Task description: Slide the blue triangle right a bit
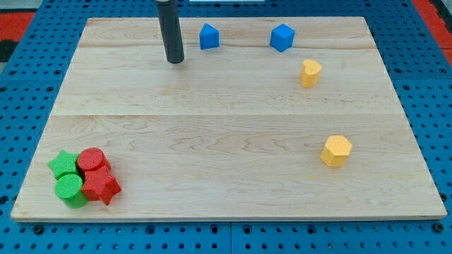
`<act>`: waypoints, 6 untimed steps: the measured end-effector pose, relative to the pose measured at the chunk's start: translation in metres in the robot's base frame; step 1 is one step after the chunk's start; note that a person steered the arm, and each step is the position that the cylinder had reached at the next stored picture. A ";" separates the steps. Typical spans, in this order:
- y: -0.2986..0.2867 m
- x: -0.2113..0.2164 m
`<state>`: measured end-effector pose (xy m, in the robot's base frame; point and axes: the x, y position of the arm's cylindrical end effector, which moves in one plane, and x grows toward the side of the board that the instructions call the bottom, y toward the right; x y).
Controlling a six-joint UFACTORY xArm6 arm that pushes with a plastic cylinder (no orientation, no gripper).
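Note:
The blue triangle [208, 36] sits near the view's top, a little left of centre, on the wooden board [226, 141]. My tip [175, 61] rests on the board to the lower left of the blue triangle, a short gap away, not touching it. A blue cube [282, 37] sits to the right of the triangle, well apart from it.
A yellow block [310, 73] lies below right of the blue cube. A yellow hexagon [336, 150] sits at the right. At the bottom left cluster a green star [63, 164], red cylinder [91, 160], green cylinder [70, 190] and red star [101, 186].

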<state>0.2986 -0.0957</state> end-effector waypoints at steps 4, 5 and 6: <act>0.040 -0.043; 0.062 -0.045; 0.081 -0.045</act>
